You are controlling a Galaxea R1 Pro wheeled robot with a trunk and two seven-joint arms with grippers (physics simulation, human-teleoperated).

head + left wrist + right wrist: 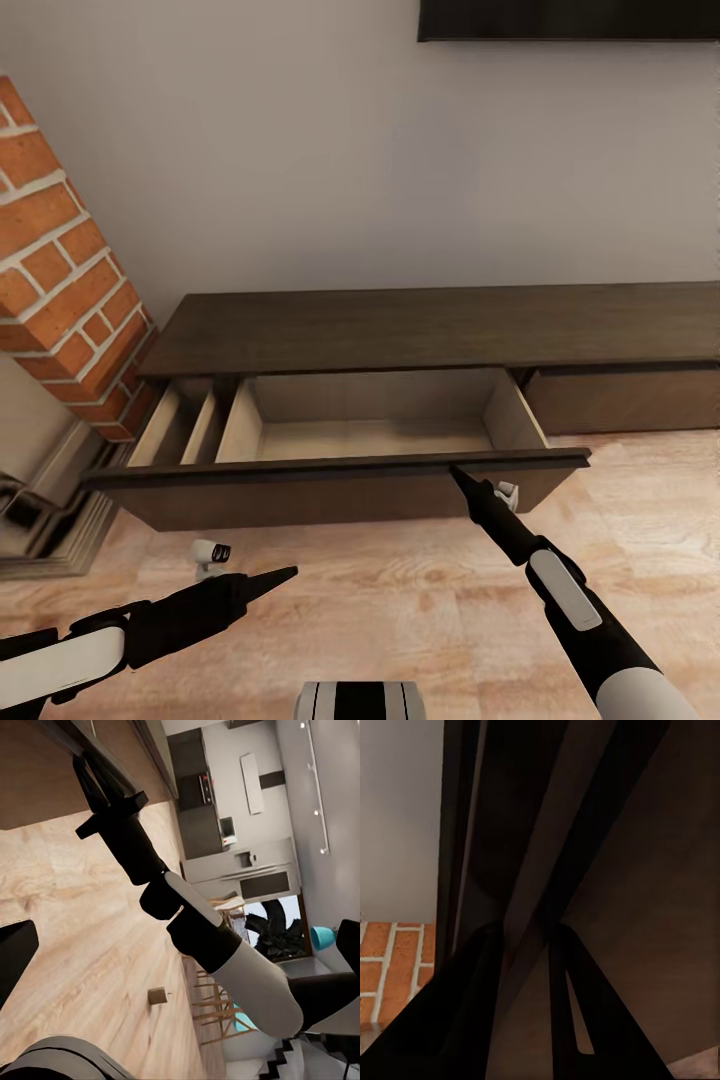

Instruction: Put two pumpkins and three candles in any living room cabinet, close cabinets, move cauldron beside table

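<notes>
The long dark brown cabinet (440, 325) stands against the wall. Its left drawer (370, 440) is pulled out, and the pale beige inside holds nothing. My right gripper (462, 474) is shut on the top edge of the drawer front (521, 832), with the edge between its fingers (484, 967). The left wrist view shows the same right gripper (88, 766) on the drawer front. My left gripper (285, 576) hovers low over the floor in front of the drawer, open and holding nothing, its fingers (15, 952) spread wide. One beige candle (157, 995) sits on the wooden floor behind my right arm.
A brick fireplace (60, 290) rises left of the cabinet, close to the open drawer's left end. The cabinet's right drawer front (625, 400) is closed. A dark screen (570, 20) hangs on the wall above. Wooden stools (214, 997) and kitchen units (247, 870) lie farther off.
</notes>
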